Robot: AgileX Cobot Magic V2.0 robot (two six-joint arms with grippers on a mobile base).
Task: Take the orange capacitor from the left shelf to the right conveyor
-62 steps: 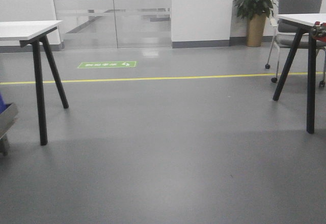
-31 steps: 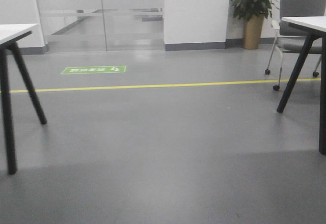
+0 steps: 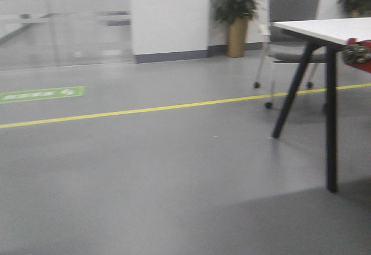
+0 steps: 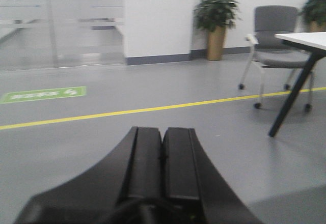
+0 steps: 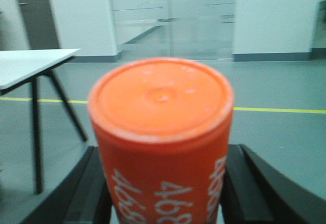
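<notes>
In the right wrist view my right gripper [image 5: 162, 193] is shut on the orange capacitor [image 5: 161, 132], an orange cylinder with a flat top and white numerals on its side. Its black fingers [image 5: 91, 188] press both sides of the can. In the left wrist view my left gripper [image 4: 163, 155] is shut and empty, its two black fingers pressed together above the grey floor. The left shelf is out of view. A red part with a metal roller [image 3: 360, 55] shows at the right edge of the front view; the conveyor belt itself is not visible.
A white table on black legs [image 3: 324, 64] stands at the right, with a grey wheeled chair [image 3: 293, 29] and a potted plant [image 3: 235, 17] behind it. A yellow floor line [image 3: 145, 109] and a green floor sign [image 3: 40, 94] cross the grey floor. Another white table [image 5: 30, 66] shows in the right wrist view.
The front view has swung to the right: the left table has left the frame, the glass doors slid left, and the right table with the red part has come closer.
</notes>
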